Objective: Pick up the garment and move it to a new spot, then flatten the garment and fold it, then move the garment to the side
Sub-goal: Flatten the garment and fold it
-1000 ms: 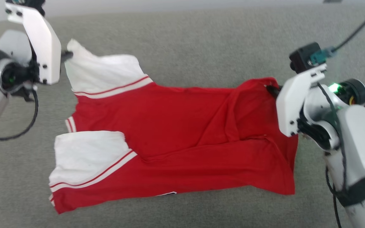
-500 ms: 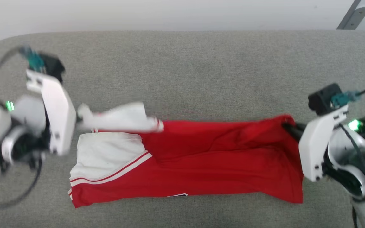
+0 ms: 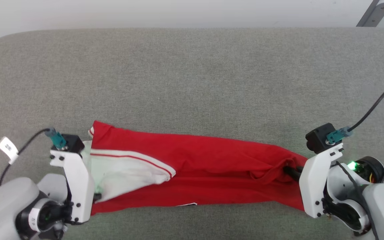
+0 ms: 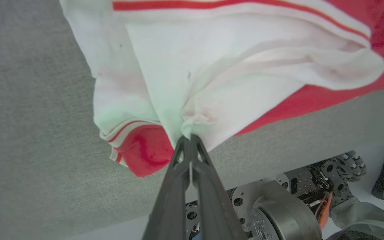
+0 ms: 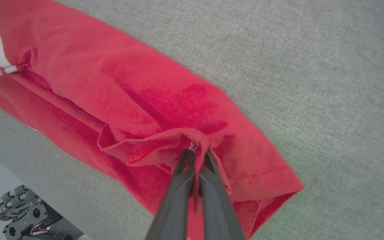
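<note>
Left pincer is clamped tight on a bunched bit of the white sleeve, and right pincer is clamped tight on a puckered bit of red fabric at the other end. So we have both ends of the garment gripped. It lies as a long narrow band running left to right on the near part of the grey padded surface, sleeve end at left, bottom hem at right. We judge this as mid-fold. The shirt looks doubled over lengthwise, with the far edge brought toward the near edge, so the pick-up, the move and most of the flattening look done. What seems left is letting go, at least one more fold to shorten the band, and then the shift to the side. The red body shows creases near the right grip, so the fold is not clean yet. As for what we can't see, the printed face is turned under, and we get just a thin black-and-white sliver of print at the near edge. In the head view the left fingers sit behind the white wrist plate. We cannot tell how many layers each pincer holds. The second sleeve is mostly buried, with a strip of white fabric and a bit of striped trim poking out at the left end. The robot base is cut off at the frame edge.
</note>
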Tool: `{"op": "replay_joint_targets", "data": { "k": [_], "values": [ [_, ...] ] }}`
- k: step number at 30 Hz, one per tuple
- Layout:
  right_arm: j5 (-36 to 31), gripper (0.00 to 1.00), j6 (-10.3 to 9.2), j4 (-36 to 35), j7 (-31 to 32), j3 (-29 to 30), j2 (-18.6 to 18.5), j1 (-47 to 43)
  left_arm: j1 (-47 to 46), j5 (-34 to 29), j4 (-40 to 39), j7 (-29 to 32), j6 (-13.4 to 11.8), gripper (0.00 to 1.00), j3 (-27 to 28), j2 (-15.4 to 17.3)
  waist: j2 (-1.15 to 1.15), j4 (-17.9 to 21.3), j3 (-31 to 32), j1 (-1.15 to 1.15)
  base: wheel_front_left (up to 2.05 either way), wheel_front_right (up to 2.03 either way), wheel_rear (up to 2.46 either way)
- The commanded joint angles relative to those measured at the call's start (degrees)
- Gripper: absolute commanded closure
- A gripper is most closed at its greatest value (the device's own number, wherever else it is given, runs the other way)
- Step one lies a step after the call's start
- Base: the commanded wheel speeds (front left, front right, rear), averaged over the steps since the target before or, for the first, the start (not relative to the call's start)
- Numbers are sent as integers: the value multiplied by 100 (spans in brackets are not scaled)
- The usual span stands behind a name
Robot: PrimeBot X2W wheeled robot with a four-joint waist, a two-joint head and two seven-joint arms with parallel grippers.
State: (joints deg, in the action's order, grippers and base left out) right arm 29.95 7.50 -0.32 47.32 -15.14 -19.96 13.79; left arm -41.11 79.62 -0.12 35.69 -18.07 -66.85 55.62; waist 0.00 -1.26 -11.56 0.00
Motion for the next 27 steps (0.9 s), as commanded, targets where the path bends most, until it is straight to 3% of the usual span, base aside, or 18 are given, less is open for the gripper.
{"op": "replay_joint_targets", "data": {
  "k": [1,2,3,4,5,6,14,20,27],
  "values": [
    [4,100,-3,115,-101,-59,19,117,132,115,183,-65,94,100,-17,-101,0,-3,-11,0,0,0,0],
    [-12,88,-3,184,-153,-92,35,144,130,71,294,-153,159,74,9,-142,0,-10,-17,0,0,0,0],
    [-12,88,-3,184,-153,-92,35,144,130,71,294,-153,159,74,9,-142,0,-10,-17,0,0,0,0],
    [-23,65,-3,237,-201,-114,49,160,142,78,401,-254,207,55,60,-177,0,-16,-20,0,0,0,0],
    [-18,17,-3,280,-239,-129,60,172,176,108,502,-353,247,35,105,-217,0,-22,-19,0,0,0,0],
    [0,0,-3,296,-267,-141,62,182,195,105,561,-456,291,0,136,-238,0,-29,-17,0,0,0,0],
    [104,0,-3,-17,-258,263,52,-67,430,57,498,-1524,480,0,530,-108,0,-106,46,0,0,0,0],
    [1,0,-3,-341,67,1248,250,-535,768,-288,359,-2777,638,0,752,26,0,-188,76,0,0,0,0],
    [-182,0,-3,-400,475,1889,532,-853,1156,-529,472,-4004,683,0,955,49,0,-288,46,0,0,0,0]
  ]
}}
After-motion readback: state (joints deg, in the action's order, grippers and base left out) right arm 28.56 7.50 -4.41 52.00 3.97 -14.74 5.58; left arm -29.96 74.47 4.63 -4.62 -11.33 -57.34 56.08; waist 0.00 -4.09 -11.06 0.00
